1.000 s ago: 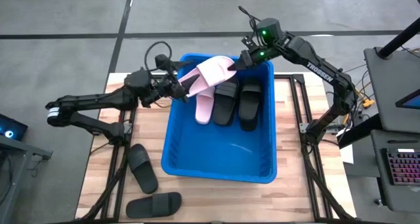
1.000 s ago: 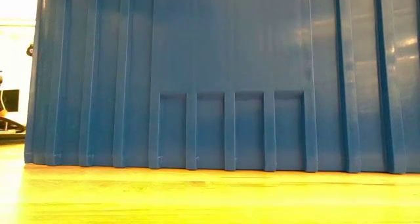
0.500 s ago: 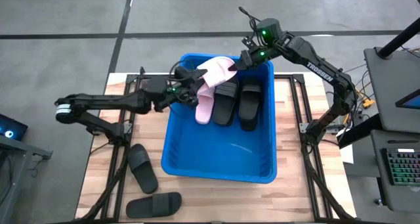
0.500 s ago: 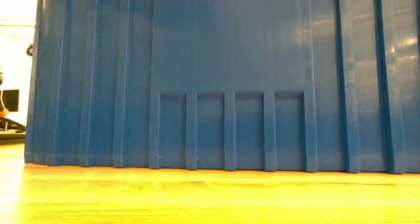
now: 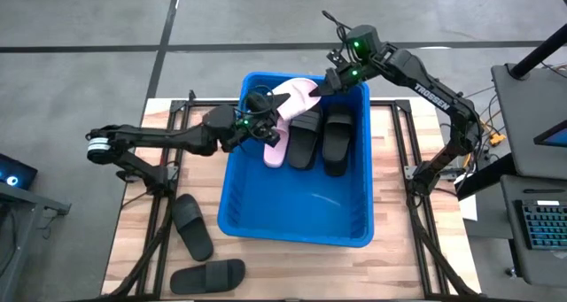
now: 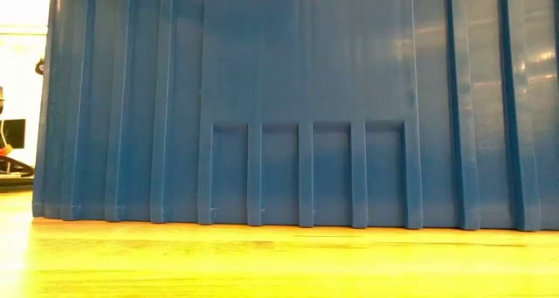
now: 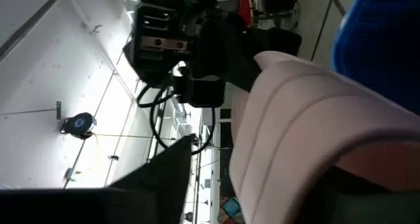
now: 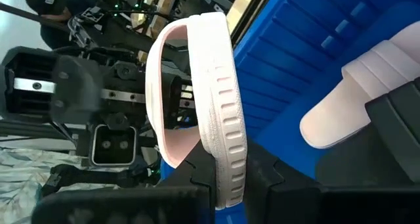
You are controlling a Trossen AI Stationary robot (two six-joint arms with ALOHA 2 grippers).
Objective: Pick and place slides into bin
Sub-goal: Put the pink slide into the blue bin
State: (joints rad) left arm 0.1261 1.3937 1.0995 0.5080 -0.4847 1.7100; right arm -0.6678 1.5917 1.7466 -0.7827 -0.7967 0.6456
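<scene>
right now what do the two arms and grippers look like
Both arms are dark, slim and jointed. The right arm carries white lettering on one link and green lights near the right gripper. The left arm has a white band at its base, looping black cables and a green light near the left gripper.

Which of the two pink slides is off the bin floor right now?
The pink slide at the bin's far rim, held up between both end effectors. The other pink slide lies flat inside beside the black ones.

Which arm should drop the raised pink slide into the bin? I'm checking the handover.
Probably left: the right gripper still grips the raised pink slide above the bin. The left gripper is closing on its other end.
</scene>
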